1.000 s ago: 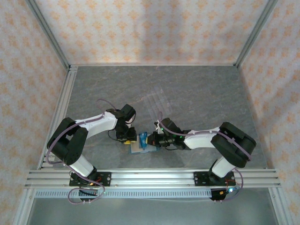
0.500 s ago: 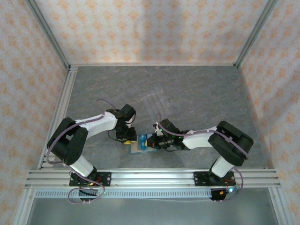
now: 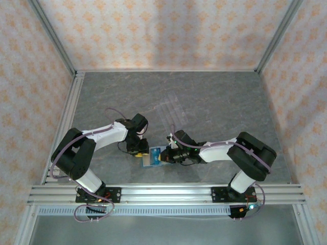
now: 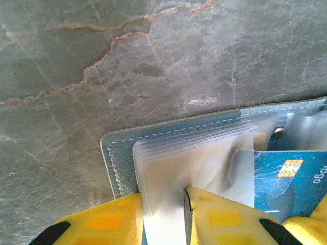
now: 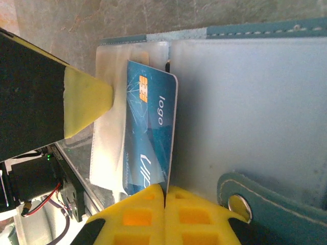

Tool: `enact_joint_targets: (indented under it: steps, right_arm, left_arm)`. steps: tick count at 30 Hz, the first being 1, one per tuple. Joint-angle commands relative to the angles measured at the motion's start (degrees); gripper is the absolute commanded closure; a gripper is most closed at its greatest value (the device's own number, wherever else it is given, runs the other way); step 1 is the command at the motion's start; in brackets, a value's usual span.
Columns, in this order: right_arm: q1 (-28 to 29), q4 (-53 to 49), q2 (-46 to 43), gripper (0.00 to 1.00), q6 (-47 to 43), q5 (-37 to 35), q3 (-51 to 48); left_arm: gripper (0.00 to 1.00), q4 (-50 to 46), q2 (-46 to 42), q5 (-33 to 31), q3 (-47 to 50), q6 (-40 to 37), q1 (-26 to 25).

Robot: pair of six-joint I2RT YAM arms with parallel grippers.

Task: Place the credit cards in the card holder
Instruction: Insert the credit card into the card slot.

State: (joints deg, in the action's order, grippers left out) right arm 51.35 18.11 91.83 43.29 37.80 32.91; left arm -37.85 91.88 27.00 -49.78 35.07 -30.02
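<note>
Insertion step: open teal-blue stitched folding card holder [image 4: 116, 153] flat on grey stone-look table [image 4: 153, 61] between the arms, left tool [image 4: 163, 199] pinching its clear plastic sleeve [image 4: 173, 163], right tool [image 5: 164, 196] clamped on blue chip-bearing credit card [image 5: 150, 127] apparently part-pocketed; next move likely calls for pushing it deeper.

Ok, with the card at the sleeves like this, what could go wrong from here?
The right gripper pinches the blue card only at one edge, so it may pivot or slip when pushed. The left gripper holds a clear sleeve from a stack of several; the card could slide between sleeves instead of into a pocket.
</note>
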Motion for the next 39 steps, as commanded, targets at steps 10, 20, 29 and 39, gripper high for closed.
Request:
enact_joint_targets:
  steps: [10, 20, 29, 39]
  right_arm:
    - [0.6, -6.7, 0.1, 1.0, -2.7, 0.3, 1.8]
    - [0.5, -7.2, 3.4, 1.0, -1.7, -1.2, 5.8]
    - [1.7, -7.3, 7.3, 1.0, -2.1, 0.2, 9.7]
    - [2.7, -11.9, 9.1, 1.0, -3.2, 0.2, 12.0]
  left_arm:
    - [0.74, -0.5, 1.6, -2.6, 2.7, 1.0, -0.7]
    - [0.74, 0.0, 0.6, -2.4, 3.7, 1.5, -0.9]
    - [0.73, 0.6, 0.3, -1.3, 3.9, 1.8, -1.1]
    - [0.72, -2.1, -3.0, -1.4, 1.9, 2.1, -0.9]
